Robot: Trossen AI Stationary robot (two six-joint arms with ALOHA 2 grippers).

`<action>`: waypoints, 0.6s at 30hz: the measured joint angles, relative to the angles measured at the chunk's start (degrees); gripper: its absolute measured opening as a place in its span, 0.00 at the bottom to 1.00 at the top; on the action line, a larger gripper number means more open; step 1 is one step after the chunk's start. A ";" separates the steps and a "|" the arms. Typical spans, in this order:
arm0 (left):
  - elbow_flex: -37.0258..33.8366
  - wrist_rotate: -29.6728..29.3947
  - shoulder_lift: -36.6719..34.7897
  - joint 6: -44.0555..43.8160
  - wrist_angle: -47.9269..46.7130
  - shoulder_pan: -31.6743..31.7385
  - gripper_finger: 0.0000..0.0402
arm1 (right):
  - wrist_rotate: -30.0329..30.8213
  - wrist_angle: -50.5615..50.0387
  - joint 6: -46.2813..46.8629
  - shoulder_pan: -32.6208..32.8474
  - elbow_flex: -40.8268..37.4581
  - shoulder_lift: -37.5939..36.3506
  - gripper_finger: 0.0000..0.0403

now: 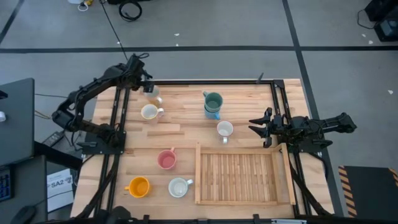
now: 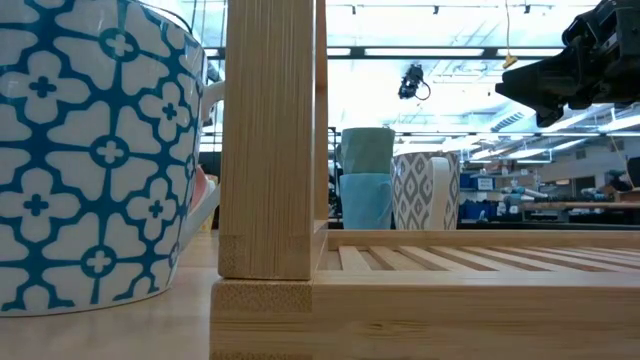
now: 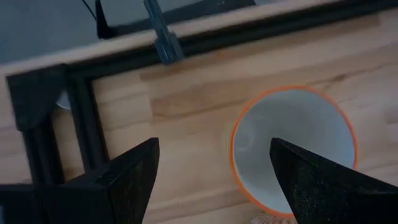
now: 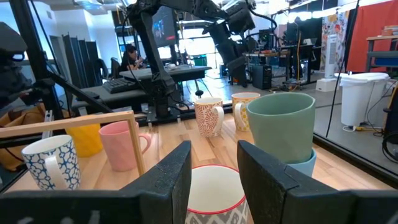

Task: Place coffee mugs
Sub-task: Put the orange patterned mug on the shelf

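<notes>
My left gripper [image 1: 149,87] [image 3: 211,180] is open over the table's far left corner, above a white mug with an orange rim [image 3: 292,149] [image 1: 153,98] standing upright there; the fingers do not touch it. My right gripper [image 1: 260,129] [image 4: 214,168] is open and level near the right edge, pointing left at a grey-patterned, red-rimmed mug [image 1: 224,129] [image 4: 214,193], a short gap away. A green mug sits stacked in a blue one [image 1: 212,104] [image 4: 280,130]. A cream mug [image 1: 149,112], pink mug [image 1: 166,159], orange mug [image 1: 138,186] and blue-patterned mug [image 1: 179,186] [image 2: 90,150] stand upright.
A slatted wooden tray [image 1: 242,177] with raised rails lies at the near right; its corner post [image 2: 270,140] blocks the low view. Black frame rails [image 3: 81,124] run along the table's far and side edges. Bare wood shows between the mugs in the middle.
</notes>
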 joint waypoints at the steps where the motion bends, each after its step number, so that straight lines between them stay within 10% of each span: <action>1: -0.11 0.41 0.91 0.00 -0.08 -0.01 0.78 | 0.00 0.00 0.00 0.01 0.02 0.00 0.34; 18: -0.15 4.03 14.35 -0.07 2.14 -0.22 0.71 | 0.00 0.00 0.00 -0.01 0.00 0.00 0.34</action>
